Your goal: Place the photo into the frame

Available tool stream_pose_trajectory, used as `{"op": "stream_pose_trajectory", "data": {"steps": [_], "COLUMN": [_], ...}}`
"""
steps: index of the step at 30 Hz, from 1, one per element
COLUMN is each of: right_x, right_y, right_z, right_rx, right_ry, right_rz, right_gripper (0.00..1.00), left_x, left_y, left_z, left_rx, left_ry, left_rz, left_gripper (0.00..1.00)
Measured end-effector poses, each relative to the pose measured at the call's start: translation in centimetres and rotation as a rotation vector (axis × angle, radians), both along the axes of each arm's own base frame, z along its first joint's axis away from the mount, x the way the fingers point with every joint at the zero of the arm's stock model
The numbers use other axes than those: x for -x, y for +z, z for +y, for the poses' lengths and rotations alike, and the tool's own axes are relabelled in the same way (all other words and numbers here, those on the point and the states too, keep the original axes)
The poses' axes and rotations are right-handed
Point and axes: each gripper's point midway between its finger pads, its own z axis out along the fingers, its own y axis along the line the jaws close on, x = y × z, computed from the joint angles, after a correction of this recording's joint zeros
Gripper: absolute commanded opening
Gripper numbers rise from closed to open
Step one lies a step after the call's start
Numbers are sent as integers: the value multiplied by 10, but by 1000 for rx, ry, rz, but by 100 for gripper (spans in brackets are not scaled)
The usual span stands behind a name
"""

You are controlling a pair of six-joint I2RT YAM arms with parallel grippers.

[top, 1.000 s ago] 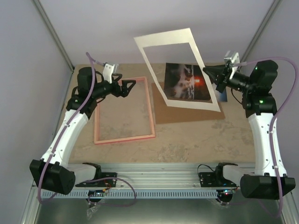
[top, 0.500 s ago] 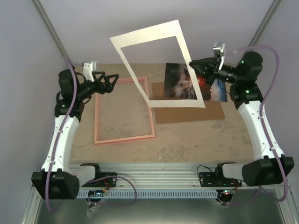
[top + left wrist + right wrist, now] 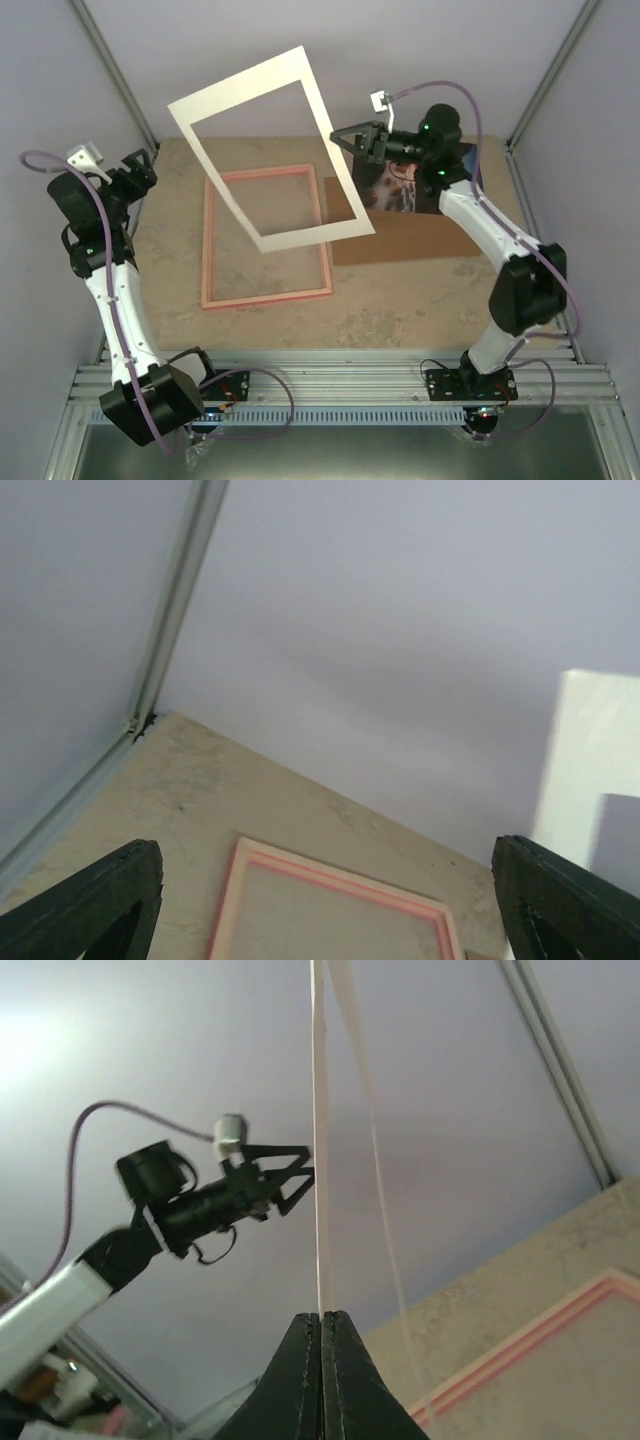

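Note:
The pink frame lies flat on the table left of centre; it also shows in the left wrist view and the right wrist view. The photo lies on a brown cardboard sheet, partly hidden behind my right arm. My right gripper is shut on the edge of a white mat border, held tilted in the air above the frame; the mat appears edge-on between the shut jaws. My left gripper is open and empty, raised at the far left, clear of the frame.
Grey enclosure walls stand on three sides, with metal posts in the back corners. The arm bases and a metal rail run along the near edge. The white mat's corner reaches into the left wrist view.
My right gripper has carried the white mat leftwards, from above the photo to above the pink frame. My left arm has pulled back to the left, away from the frame.

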Motion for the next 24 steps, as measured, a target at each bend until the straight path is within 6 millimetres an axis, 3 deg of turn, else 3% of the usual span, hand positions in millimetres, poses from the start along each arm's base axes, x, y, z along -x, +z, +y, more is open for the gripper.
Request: {"op": "stream_pose_trajectory", "data": {"steps": [4,8,14,17,20,24], "right_x": [-41,-75,-98,-105,-109,-110], "right_y": [-43,-108,-220,-266,-287,-289], "right_z": [16,22,20,19,17,18], "right_rx": [-10,11,61,90,102,89], "right_ry": [-17,-75,-182,-231,-263,-279], "right_rz": [234,484,812,930,993,1023], "right_gripper": [1,0,1,0,0,1], "left_x": [4,7,8,8,7,5], "left_y": [0,-5,-13,-16,-21,-29], "left_z": [13,18,20,23,25,26], "left_rx": [-3,-18,-47,-66,-77,-78], "left_ry": [53,73,79,87,90,90], "left_rz": [4,23,60,73,86,108], "left_gripper": [92,92,91,91,91,91]}}
